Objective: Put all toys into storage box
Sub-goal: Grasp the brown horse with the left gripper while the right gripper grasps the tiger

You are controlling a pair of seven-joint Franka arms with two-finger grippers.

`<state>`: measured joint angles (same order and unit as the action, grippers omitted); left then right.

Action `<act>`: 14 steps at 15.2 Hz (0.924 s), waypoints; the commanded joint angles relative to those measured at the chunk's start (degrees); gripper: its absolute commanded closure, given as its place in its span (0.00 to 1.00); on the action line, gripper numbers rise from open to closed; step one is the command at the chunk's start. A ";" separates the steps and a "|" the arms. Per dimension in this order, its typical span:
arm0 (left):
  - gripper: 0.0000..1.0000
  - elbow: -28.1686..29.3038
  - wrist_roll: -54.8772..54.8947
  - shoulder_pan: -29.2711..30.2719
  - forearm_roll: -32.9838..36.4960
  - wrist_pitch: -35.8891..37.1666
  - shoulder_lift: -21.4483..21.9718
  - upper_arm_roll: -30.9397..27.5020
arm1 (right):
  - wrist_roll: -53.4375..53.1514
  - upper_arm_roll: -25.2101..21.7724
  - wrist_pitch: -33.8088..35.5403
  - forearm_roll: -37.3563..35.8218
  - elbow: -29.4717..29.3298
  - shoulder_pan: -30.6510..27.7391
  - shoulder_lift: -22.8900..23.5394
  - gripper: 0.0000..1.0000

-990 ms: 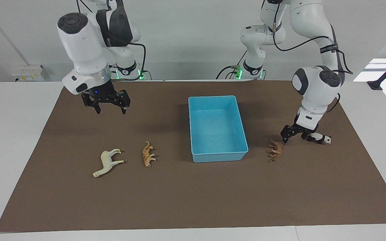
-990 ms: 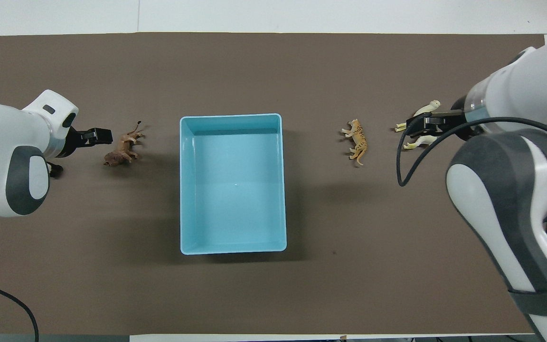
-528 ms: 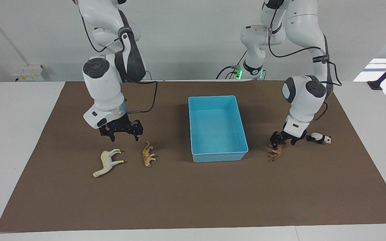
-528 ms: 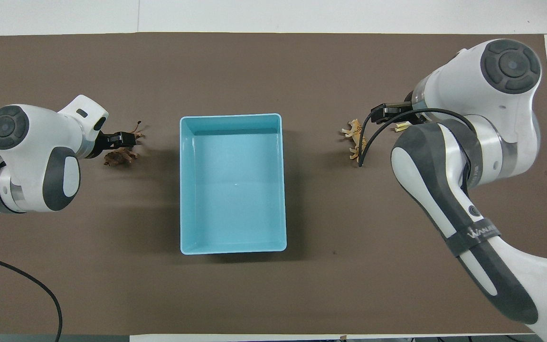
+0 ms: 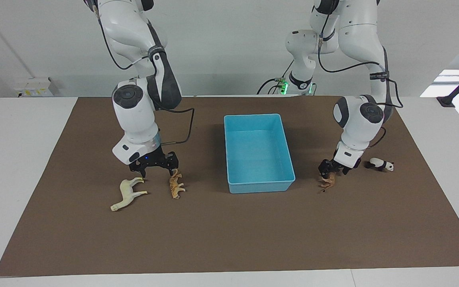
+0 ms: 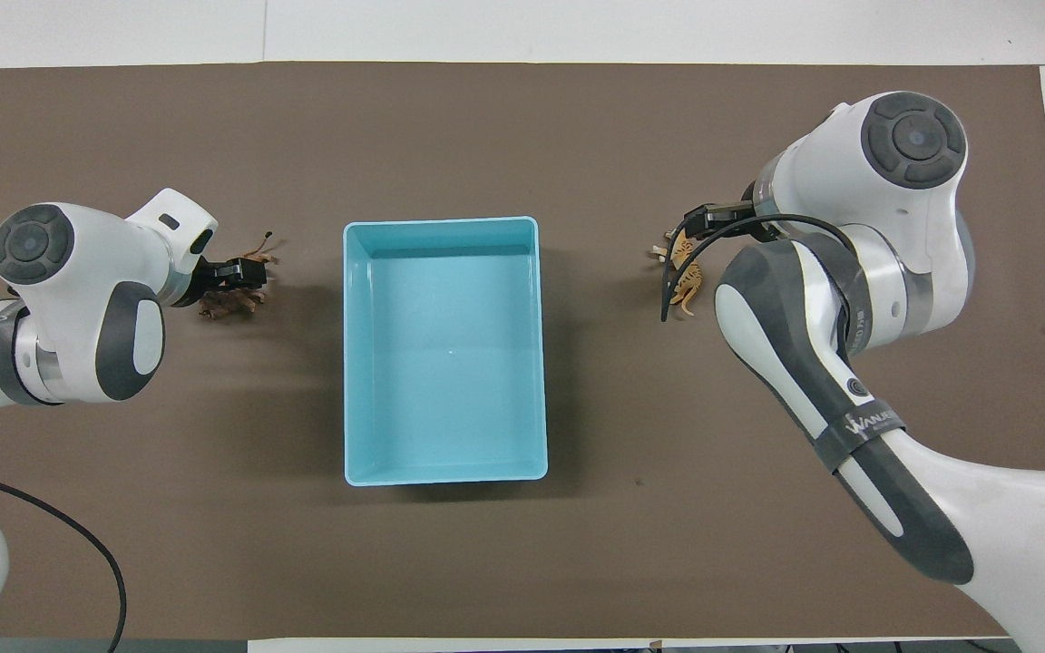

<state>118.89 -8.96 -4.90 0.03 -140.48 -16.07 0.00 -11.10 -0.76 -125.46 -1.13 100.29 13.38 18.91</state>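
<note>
While box (image 5: 259, 181) sits empty: no toy stored.
Left gripper (image 5: 332, 169): low over brown animal (image 5: 327, 181); grip unreadable.
Right gripper (image 5: 154, 164): fingers spread, above tiger (image 5: 176, 185).
Risk: off-centre closing could flick either toy aside.

Storage box (image 5: 259, 187) sits mid-mat (image 5: 213, 239), horse (image 5: 128, 193) and tiger (image 5: 176, 185) toward the right arm's end.

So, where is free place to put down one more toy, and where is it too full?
Free: the whole inside of the storage box, and the brown mat farther from the robots than every toy. Crowded: around the tiger and horse, under the right tool; around the brown animal and panda, at the left tool.
</note>
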 commanded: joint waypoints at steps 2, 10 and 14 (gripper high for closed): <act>0.00 1.26 0.61 -2.04 -0.47 -2.34 -0.63 -0.70 | -1.29 -0.20 -4.78 1.13 -2.11 2.43 4.72 0.00; 1.00 -7.08 -0.44 -1.08 -0.55 10.30 -0.90 -0.79 | 1.42 -0.20 -10.86 0.69 -1.24 2.97 9.39 0.00; 1.00 -14.18 -9.19 -2.48 -0.55 20.99 0.50 -0.09 | 2.65 -0.12 -11.03 0.78 0.25 3.23 8.95 0.00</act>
<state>109.37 -12.44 -6.24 -0.05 -126.97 -16.64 -0.47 -10.61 -0.76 -135.61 -1.10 99.51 16.41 28.45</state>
